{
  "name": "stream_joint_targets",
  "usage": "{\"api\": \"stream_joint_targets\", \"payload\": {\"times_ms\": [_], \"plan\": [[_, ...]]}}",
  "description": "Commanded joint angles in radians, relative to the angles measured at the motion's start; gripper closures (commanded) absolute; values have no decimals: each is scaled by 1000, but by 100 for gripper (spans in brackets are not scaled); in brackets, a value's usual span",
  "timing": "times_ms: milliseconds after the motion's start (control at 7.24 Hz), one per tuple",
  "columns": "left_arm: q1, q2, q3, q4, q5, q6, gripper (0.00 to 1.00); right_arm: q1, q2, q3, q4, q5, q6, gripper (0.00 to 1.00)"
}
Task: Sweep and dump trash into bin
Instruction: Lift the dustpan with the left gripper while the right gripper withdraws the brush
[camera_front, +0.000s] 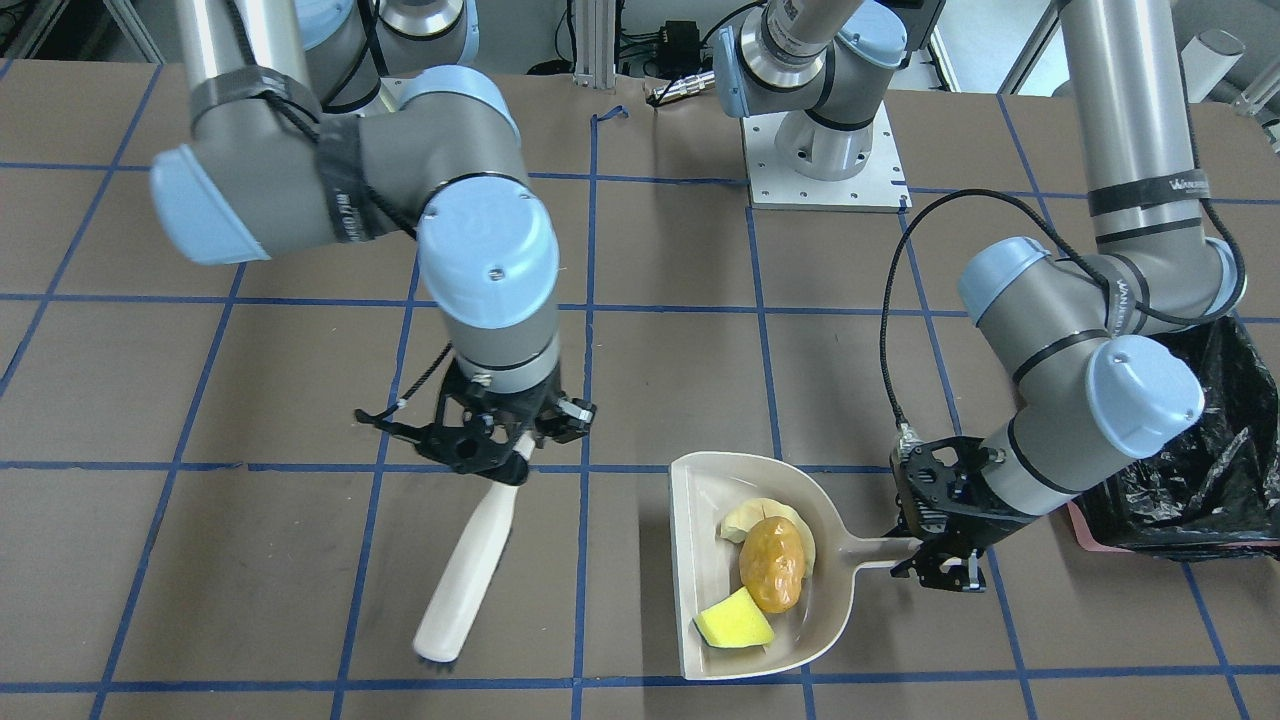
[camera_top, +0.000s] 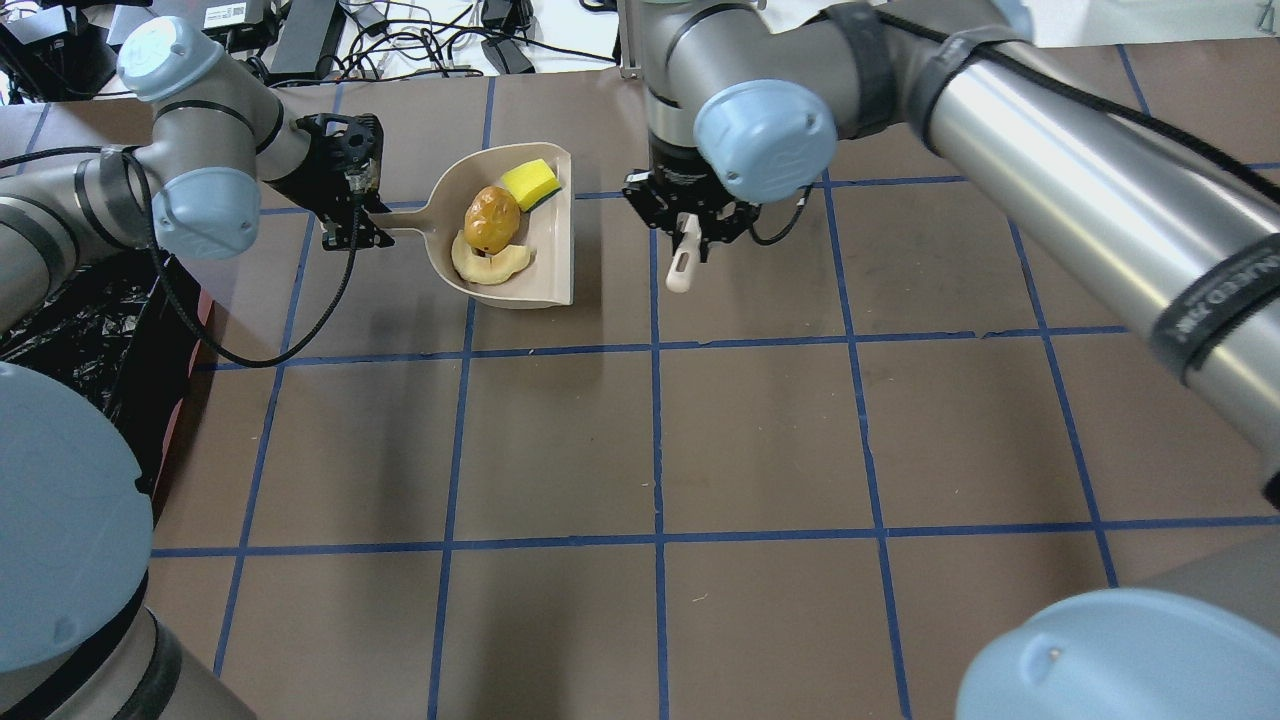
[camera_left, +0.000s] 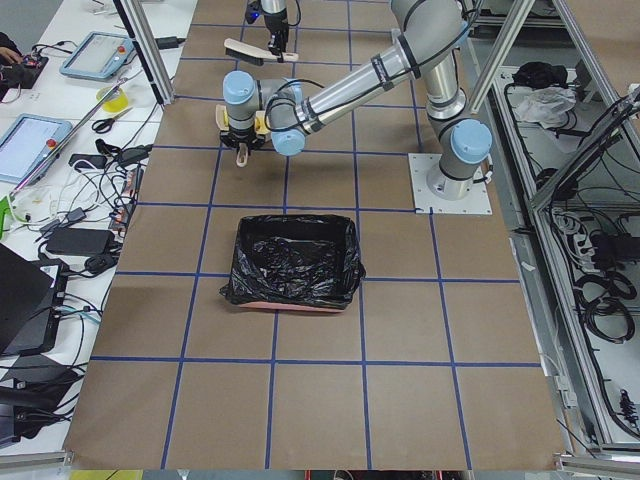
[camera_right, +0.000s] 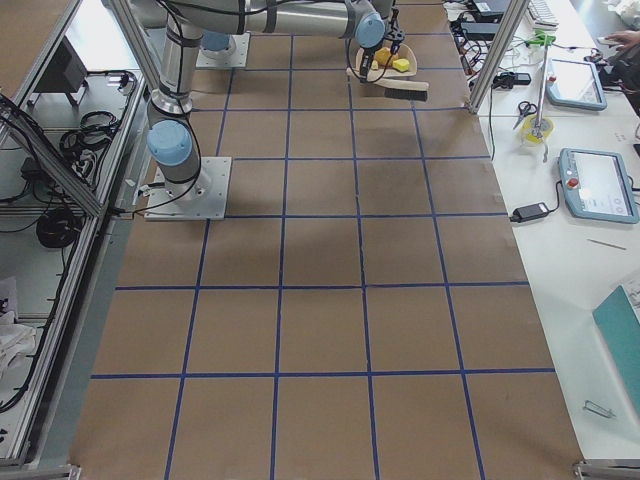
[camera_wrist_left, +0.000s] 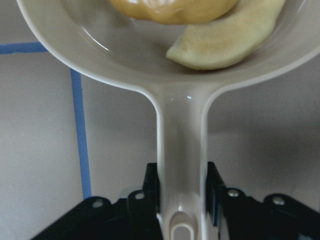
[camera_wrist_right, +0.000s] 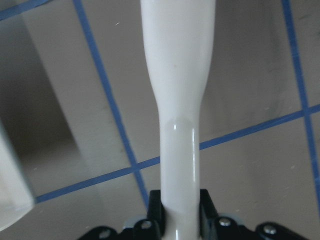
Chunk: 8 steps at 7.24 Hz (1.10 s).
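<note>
The beige dustpan (camera_front: 700, 560) is held above the table and holds all three pieces of trash: the golden-brown roll (camera_front: 772, 565), the cream crescent slice (camera_front: 745, 520) and the yellow wedge (camera_front: 733, 620). My left gripper (camera_front: 915, 550) is shut on the dustpan handle (camera_wrist_left: 181, 165). The bin (camera_front: 1200, 450), lined with a black bag, stands just beyond that gripper, under the left arm. My right gripper (camera_front: 505, 460) is shut on the white brush (camera_front: 465, 570), which it holds tilted beside the pan's open mouth, apart from it.
The left arm's base plate (camera_front: 825, 160) sits at the table's back edge with cables behind it. Blue tape lines grid the brown table. Benches with tablets (camera_left: 95, 52) and tools run beyond the table's front side.
</note>
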Motion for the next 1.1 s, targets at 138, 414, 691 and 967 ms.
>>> {"api": "stream_joint_targets", "payload": {"times_ms": [138, 414, 691, 967], "plan": [[131, 75, 91, -362, -168, 66, 100, -240, -76, 113, 1, -17, -345, 100], [230, 110, 186, -577, -111, 213, 100, -349, -76, 117, 6, -17, -536, 100], [334, 120, 292, -693, 5, 360, 100, -482, -76, 186, -11, -14, -713, 100], [490, 105, 366, -765, 80, 436, 100, -546, -75, 252, -106, -17, -811, 100]]}}
